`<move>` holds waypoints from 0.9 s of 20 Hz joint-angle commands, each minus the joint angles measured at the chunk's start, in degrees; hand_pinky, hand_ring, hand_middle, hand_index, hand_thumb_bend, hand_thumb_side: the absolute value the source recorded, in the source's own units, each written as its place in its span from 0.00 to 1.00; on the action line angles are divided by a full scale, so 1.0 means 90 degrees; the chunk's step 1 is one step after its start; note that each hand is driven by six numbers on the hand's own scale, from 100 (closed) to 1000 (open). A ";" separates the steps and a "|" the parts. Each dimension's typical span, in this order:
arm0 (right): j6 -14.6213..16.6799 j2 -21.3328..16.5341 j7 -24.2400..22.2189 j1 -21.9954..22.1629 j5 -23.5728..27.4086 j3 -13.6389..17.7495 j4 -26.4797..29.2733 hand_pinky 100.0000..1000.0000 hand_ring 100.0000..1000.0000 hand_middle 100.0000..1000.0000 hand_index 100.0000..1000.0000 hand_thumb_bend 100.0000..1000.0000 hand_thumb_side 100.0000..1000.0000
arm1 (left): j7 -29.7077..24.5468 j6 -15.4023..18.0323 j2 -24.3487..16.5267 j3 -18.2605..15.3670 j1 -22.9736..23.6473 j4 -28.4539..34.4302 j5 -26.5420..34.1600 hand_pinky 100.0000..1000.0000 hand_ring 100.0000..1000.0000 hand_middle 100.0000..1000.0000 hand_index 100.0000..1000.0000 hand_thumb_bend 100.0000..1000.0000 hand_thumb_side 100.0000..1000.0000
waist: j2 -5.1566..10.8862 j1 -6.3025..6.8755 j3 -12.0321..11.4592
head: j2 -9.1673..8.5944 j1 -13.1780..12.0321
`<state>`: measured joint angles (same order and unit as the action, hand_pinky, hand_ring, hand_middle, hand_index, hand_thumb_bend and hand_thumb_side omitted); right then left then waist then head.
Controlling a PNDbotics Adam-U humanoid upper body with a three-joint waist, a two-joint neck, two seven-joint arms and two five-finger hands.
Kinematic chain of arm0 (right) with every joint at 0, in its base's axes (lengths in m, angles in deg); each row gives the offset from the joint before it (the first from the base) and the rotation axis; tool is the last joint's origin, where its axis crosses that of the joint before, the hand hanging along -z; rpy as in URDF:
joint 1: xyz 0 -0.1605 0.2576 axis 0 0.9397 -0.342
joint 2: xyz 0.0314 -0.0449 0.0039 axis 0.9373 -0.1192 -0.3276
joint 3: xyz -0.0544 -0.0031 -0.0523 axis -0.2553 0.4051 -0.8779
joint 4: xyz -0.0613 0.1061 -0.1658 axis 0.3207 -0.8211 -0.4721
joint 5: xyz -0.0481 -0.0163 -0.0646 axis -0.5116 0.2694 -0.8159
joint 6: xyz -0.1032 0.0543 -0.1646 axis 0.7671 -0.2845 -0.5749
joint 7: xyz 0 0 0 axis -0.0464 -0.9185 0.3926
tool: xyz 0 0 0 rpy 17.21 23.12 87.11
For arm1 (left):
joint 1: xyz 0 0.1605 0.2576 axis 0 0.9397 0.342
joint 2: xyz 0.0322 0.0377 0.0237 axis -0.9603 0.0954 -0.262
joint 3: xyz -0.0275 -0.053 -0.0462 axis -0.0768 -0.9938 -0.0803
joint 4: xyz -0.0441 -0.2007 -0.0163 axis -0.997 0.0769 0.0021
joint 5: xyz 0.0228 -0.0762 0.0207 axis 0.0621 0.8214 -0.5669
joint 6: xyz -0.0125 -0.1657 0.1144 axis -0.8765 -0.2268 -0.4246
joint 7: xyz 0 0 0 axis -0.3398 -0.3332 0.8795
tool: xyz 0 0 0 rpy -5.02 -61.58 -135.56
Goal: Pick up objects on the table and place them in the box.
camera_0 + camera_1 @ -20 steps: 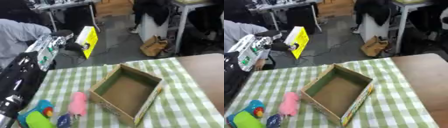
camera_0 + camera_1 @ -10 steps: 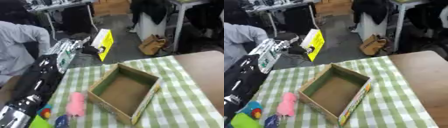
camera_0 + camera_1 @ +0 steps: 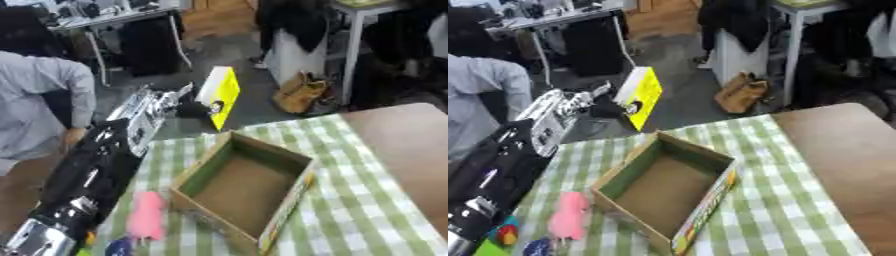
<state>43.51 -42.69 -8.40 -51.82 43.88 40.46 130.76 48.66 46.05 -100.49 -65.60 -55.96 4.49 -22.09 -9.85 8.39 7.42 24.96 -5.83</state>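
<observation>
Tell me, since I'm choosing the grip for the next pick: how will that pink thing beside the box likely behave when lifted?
The pink object looks rounded and elongated, lying flat on the checked cloth, so it may roll if nudged sideways. Its smooth, soft-looking outline suggests something light and perhaps squashy, though I cannot tell its material.

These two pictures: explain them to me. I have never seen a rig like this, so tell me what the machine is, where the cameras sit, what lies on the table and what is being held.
Both pictures come from one moment, taken by the two eyes of a camera in a humanoid robot's head, looking down at its work. The black and silver limb on the left is its left arm; the left hand holds a yellow and white box up beyond the table's far edge. The right hand is out of view. On the green checked tablecloth stands an open cardboard box, empty. Beside it lies a pink object, with small colourful things at the lower left.
</observation>
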 commanded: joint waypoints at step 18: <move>0.0007 0.0078 -0.0115 -0.0362 0.0099 -0.0110 0.0098 0.66 0.89 0.88 1.00 0.00 1.00 | 0.0085 -0.0246 0.0278 -0.0155 0.0391 -0.0587 0.0397 0.00 0.00 0.00 0.30 0.00 0.83 | -0.0155 0.0142 0.0227 | 0.0044 -0.0086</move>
<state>43.52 -41.44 -9.16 -54.15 44.40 39.54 130.76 49.21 44.05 -97.07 -66.39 -51.44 -1.23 -18.76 -11.17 9.20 9.52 25.08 -6.48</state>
